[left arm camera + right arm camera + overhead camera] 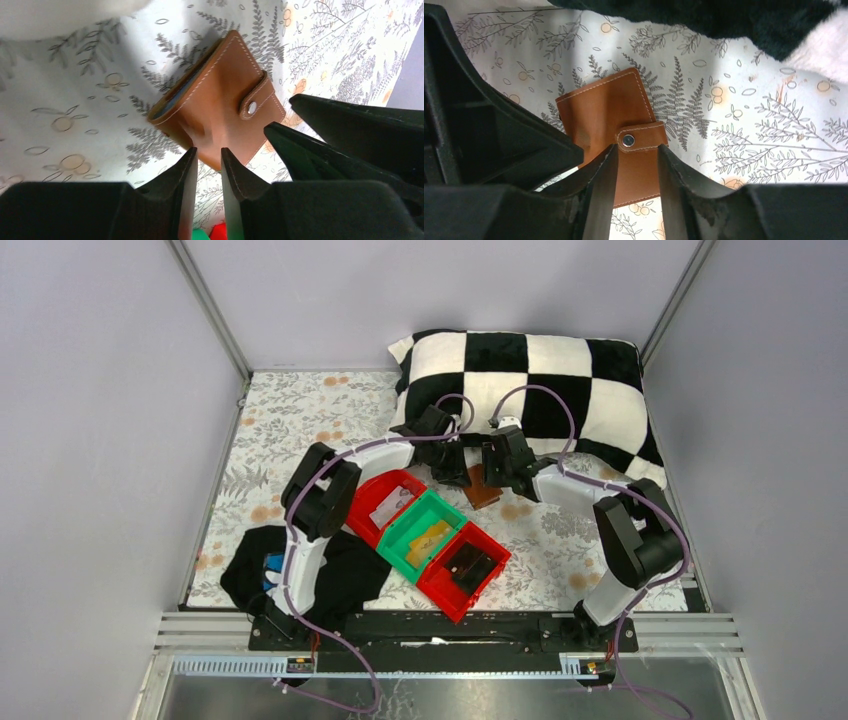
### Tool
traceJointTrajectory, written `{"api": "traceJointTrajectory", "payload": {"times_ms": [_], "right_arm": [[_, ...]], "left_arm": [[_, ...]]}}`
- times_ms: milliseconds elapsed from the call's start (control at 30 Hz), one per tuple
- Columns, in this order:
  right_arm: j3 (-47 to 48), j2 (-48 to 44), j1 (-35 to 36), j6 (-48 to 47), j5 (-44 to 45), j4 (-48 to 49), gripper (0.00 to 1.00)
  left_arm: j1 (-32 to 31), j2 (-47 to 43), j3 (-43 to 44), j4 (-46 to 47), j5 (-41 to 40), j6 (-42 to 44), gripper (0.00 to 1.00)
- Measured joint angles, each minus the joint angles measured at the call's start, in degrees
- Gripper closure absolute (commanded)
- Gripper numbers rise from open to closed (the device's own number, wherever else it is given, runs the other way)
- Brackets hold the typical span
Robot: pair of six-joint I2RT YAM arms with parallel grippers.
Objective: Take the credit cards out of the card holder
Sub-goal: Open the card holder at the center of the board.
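Top external: both arms meet over the card holder [483, 489], which lies shut on the floral cloth [290, 430] just before the checkered pillow [530, 380]. The far red bin [362, 508] holds one pale credit card [386, 507], the green bin [400, 540] a yellow-tan piece [430, 537], the near red bin [490, 578] flat black cards [468, 565].

Left wrist: left gripper [208, 167] narrow at the holder's near corner; can't tell if it pinches.

Right wrist: right gripper [637, 162] part open, straddling the snapped strap [640, 140]. The holder's long axis runs away from it.
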Motion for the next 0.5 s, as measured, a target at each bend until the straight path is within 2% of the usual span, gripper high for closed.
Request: {"api": "traceJointTrajectory", "payload": {"times_ms": [100, 500], "right_arm": [[0.9, 0.3, 0.0, -1.4, -0.9, 0.1, 0.52], [2.6, 6.0, 0.2, -6.2, -2.1, 1.9, 0.51]], "left_arm": [[0.8, -1.4, -1.3, -0.7, -1.0, -0.6, 0.72], [2.8, -1.8, -2.3, -1.2, -2.5, -3.3, 0.72]]}}
